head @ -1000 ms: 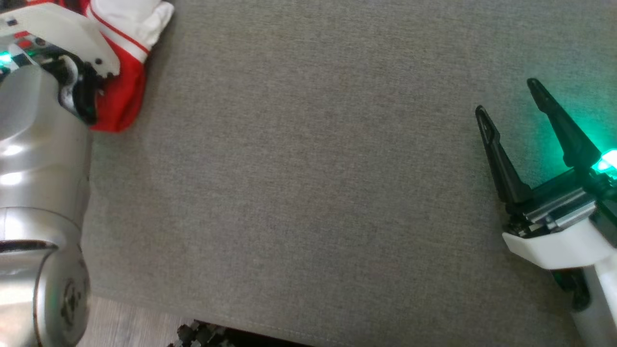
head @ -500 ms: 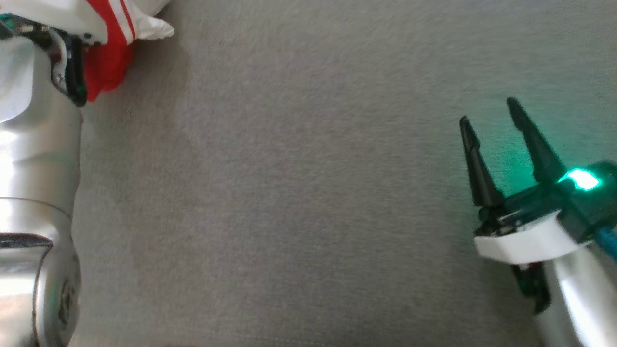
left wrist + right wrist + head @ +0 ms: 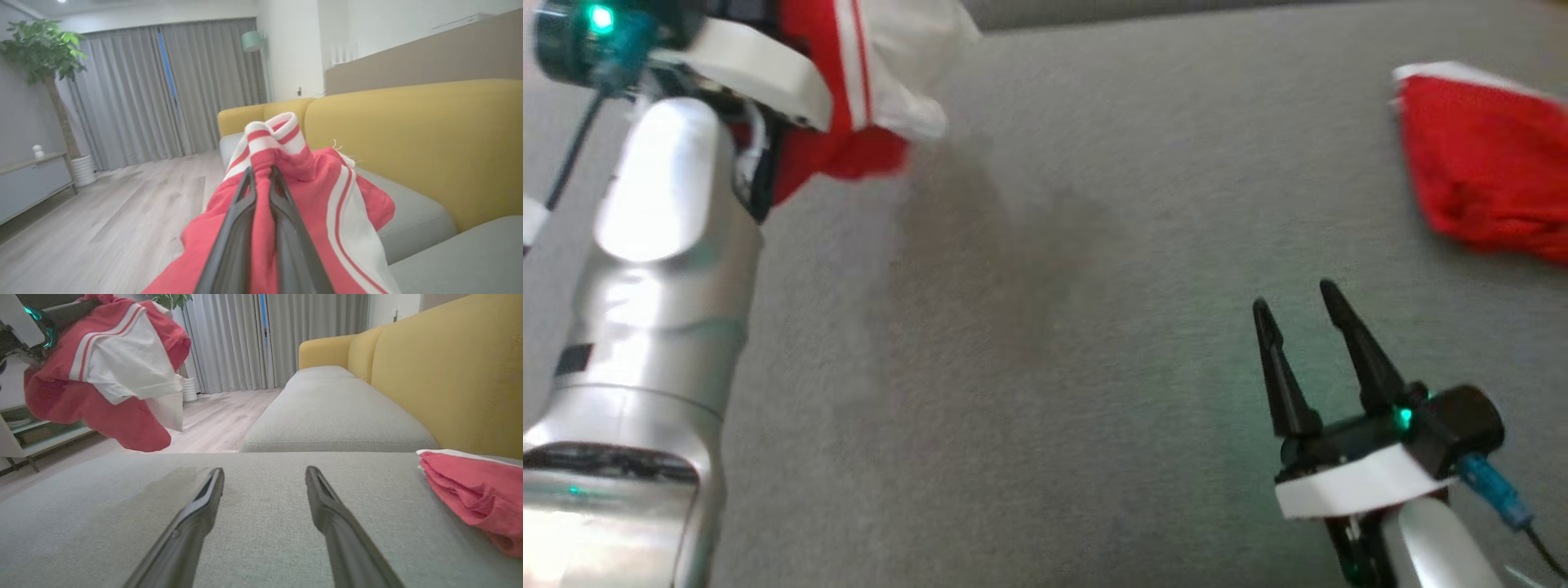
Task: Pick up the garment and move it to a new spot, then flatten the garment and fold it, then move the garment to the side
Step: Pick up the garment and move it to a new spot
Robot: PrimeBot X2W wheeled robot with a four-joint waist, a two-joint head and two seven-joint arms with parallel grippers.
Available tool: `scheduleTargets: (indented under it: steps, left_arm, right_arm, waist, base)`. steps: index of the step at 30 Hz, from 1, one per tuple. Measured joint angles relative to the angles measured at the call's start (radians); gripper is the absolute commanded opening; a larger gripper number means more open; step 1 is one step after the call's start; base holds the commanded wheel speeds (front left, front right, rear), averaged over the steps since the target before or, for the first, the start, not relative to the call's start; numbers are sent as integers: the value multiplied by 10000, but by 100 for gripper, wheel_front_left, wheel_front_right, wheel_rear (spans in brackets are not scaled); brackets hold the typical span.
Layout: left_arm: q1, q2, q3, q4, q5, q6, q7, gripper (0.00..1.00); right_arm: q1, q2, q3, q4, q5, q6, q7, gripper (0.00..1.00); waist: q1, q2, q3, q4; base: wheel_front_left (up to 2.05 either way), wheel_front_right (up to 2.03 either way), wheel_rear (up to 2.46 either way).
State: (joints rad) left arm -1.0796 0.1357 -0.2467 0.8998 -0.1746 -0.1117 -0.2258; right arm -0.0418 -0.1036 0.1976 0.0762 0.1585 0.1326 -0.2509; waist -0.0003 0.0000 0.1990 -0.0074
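left gripper (image 3: 261,172) is clamped on the garment (image 3: 327,204), hanging above the cushion's (image 3: 1045,367) far left; right gripper (image 3: 1294,296), fingers apart, is near right, well away from it

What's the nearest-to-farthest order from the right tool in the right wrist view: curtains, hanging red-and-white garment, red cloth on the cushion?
1. The red cloth, lying on the grey cushion just to the right of the right tool.
2. The red-and-white garment, hanging up at the left, off the cushion.
3. The curtains, across the room, straight ahead.
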Motion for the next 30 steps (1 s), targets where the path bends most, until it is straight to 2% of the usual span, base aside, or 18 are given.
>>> scheduleTargets:
  steps: [7, 12, 18, 25, 26, 27, 28, 30]
  left_arm:
    - [514, -481, -669, -836, -15, -119, 481, 0]
    - [1557, -731, -966, -1091, -387, -121, 677, 0]
    - [3415, -1020, -1453, -1287, -901, -96, 625, 0]
    - [5571, -1018, -2113, -917, -1622, 339, 27, 0]
    - [5752, -1020, -2228, -936, -1770, 428, -46, 29]
    - [5873, -1012, -2412, -993, -1902, 504, -90, 91]
    - [5954, -1014, -2522, -1103, -2044, 581, -148, 100]
    - [5992, -1012, -2778, -1406, -2201, 888, -196, 100]
  right_arm:
    - [562, 228, -92, 65, 88, 0, 0, 100]
    - [850, 324, -132, 69, 90, 0, 0, 100]
    - [958, 359, -203, 23, 90, 0, 0, 100]
    - [930, 466, -180, 69, 178, 0, 0, 100]
    - [929, 472, -161, 111, 180, 0, 0, 100]
    - [929, 476, -155, 171, 180, 0, 0, 100]
    - [931, 481, -165, 234, 180, 0, 0, 100]
    - [934, 483, -196, 364, 180, 0, 0, 100]
  waist:
    - [0, 0, -1226, -813]
    - [0, 0, -1797, -1159]
    - [4, 0, -1626, -1113]
    - [5, 0, -1239, -969]
    - [4, 0, -1228, -950]
    - [4, 0, -1234, -925]
    - [4, 0, -1248, -889]
    - [5, 0, -1329, -803]
  base:
    - [0, 0, 0]
    - [0, 0, 0]
    - [0, 0, 0]
    - [0, 0, 0]
    - [0, 0, 0]
    - [0, 0, 0]
    - [0, 0, 0]
    - [0, 0, 0]
